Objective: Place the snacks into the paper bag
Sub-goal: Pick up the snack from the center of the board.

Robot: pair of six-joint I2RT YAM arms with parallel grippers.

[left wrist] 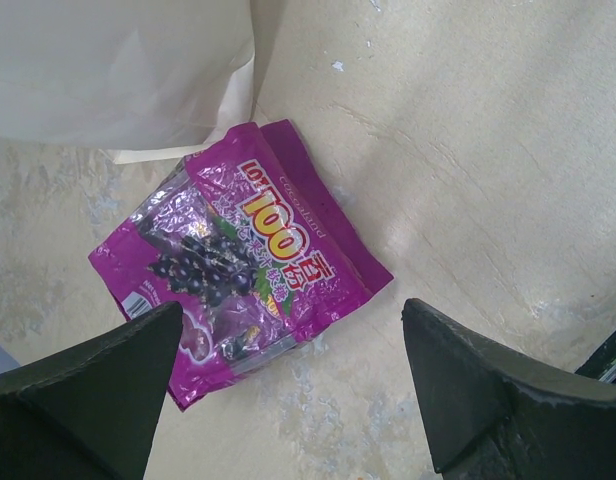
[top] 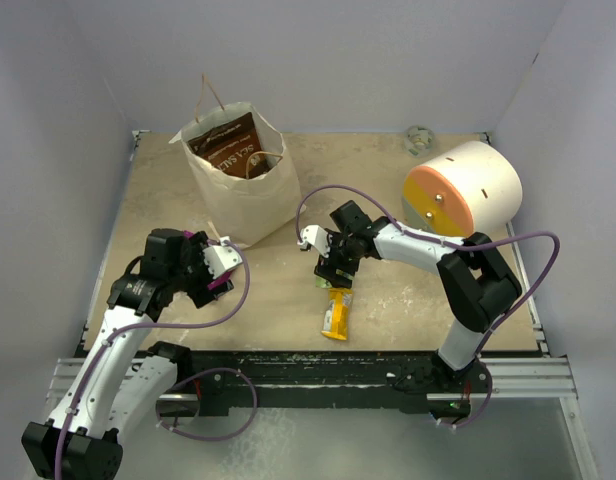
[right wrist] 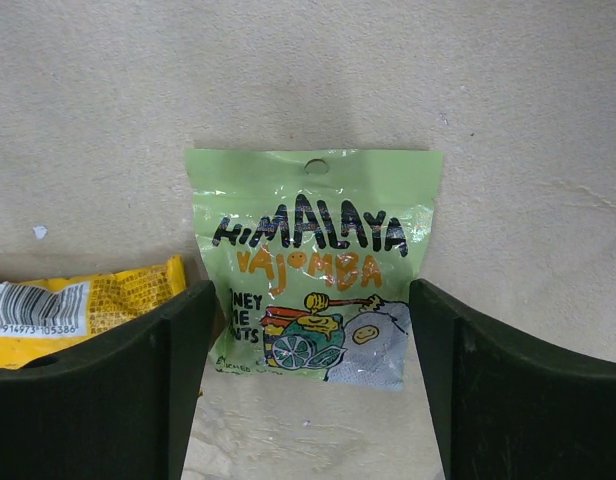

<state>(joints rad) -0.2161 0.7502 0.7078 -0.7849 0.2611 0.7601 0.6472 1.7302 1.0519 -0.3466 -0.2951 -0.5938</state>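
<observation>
Right wrist view is showing the right gripper [right wrist: 306, 335] straddling a glossy green plastic packet [right wrist: 313, 250], jaws spread for pinching; the left gripper [left wrist: 293, 340], also spread, is framing a purple foil pouch [left wrist: 238, 262].

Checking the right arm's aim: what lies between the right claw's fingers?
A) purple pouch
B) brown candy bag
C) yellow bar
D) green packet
D: in the right wrist view the green packet lies centred in the open right claw, the yellow bar off to its side.

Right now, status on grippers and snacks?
Left gripper open above purple pouch, by bag. Right gripper open over green packet; yellow bar beside one finger. Brown packet in bag.
</observation>
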